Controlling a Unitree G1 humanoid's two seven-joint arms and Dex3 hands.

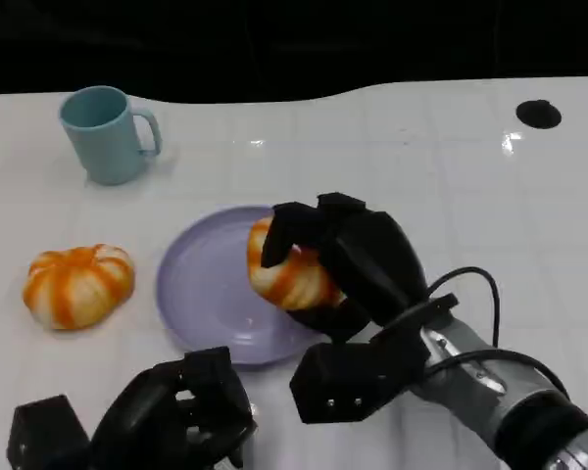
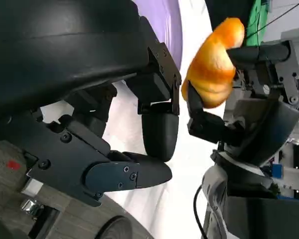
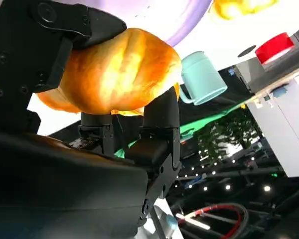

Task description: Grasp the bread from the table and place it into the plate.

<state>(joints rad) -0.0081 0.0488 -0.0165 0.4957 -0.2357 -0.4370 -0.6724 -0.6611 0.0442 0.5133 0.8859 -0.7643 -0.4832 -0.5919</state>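
While the right hand (image 1: 348, 264) grips the bread (image 1: 286, 269) with its fingers wrapped around the loaf, the grasp looks done and the placing is under way: the bread is over the right part of the purple plate (image 1: 201, 284), near that rim, and the release is the part left. Whether the loaf already rests on the plate or hangs just above it cannot be told from the head view; the left wrist view shows the bread (image 2: 214, 69) clamped between black fingers with white table behind it, which suggests it is off the surface, though that is a judgement. In the right wrist view the bread (image 3: 114, 69) sits pressed between the fingers with the plate's rim (image 3: 189, 22) just past it. The left hand (image 1: 171, 416) lies at the table's near edge with fingers loosely curled and nothing in them. As for containers, the plate stands mid-table and holds nothing besides the bread above or on it; a pale blue mug (image 1: 106, 132) stands upright toward the far left corner, its inside not visible. A second striped orange bun (image 1: 78, 284) lies on the table left of the plate, apart from its rim and untouched.
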